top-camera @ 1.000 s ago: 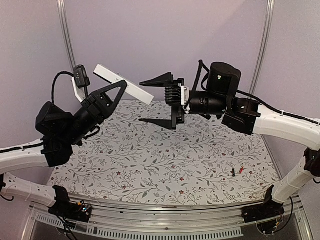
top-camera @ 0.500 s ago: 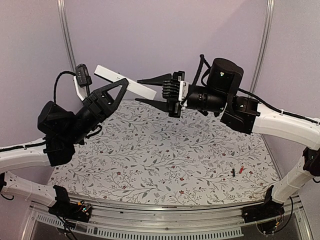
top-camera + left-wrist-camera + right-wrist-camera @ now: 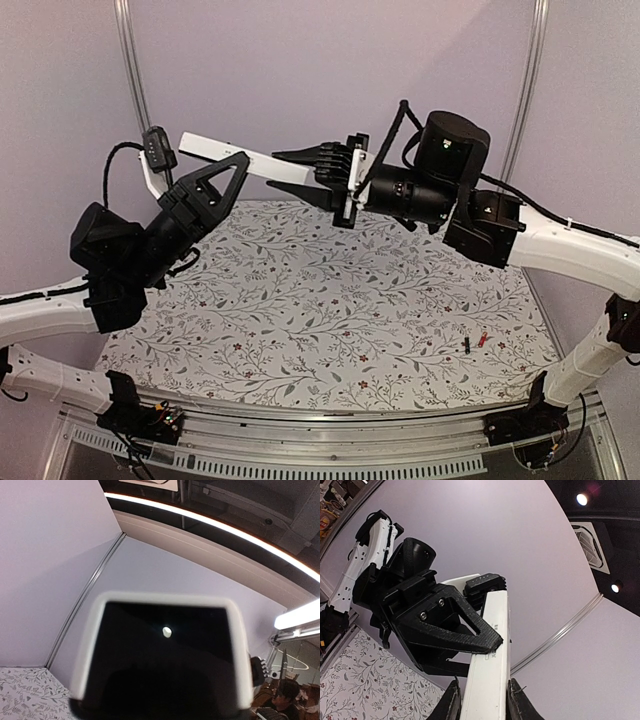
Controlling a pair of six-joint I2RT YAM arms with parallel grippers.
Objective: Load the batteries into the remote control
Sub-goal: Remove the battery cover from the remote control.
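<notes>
The remote control (image 3: pixel 268 167), a slim white bar, is held high above the table between both arms. My left gripper (image 3: pixel 236 166) is shut on its middle, its black triangular finger (image 3: pixel 451 625) lying across the bar. My right gripper (image 3: pixel 285 172) is shut on the bar's right end, a finger (image 3: pixel 451 703) pressed to each side of the remote control (image 3: pixel 489 665). In the left wrist view the remote control's black end (image 3: pixel 165 650) with its white rim fills the lower middle of the picture and hides my own fingers. The batteries, one black (image 3: pixel 466 345) and one red (image 3: pixel 482 340), lie side by side on the table at the right front.
The table carries a floral cloth (image 3: pixel 330 310). Plain lilac walls with metal posts (image 3: pixel 128 60) close off the back and sides. The right arm's white links (image 3: pixel 570 250) reach over the right side, above the batteries.
My right gripper rose a little and its jaws closed from wide open onto the remote control's free end. The left arm raised the bar slightly and kept its grip.
</notes>
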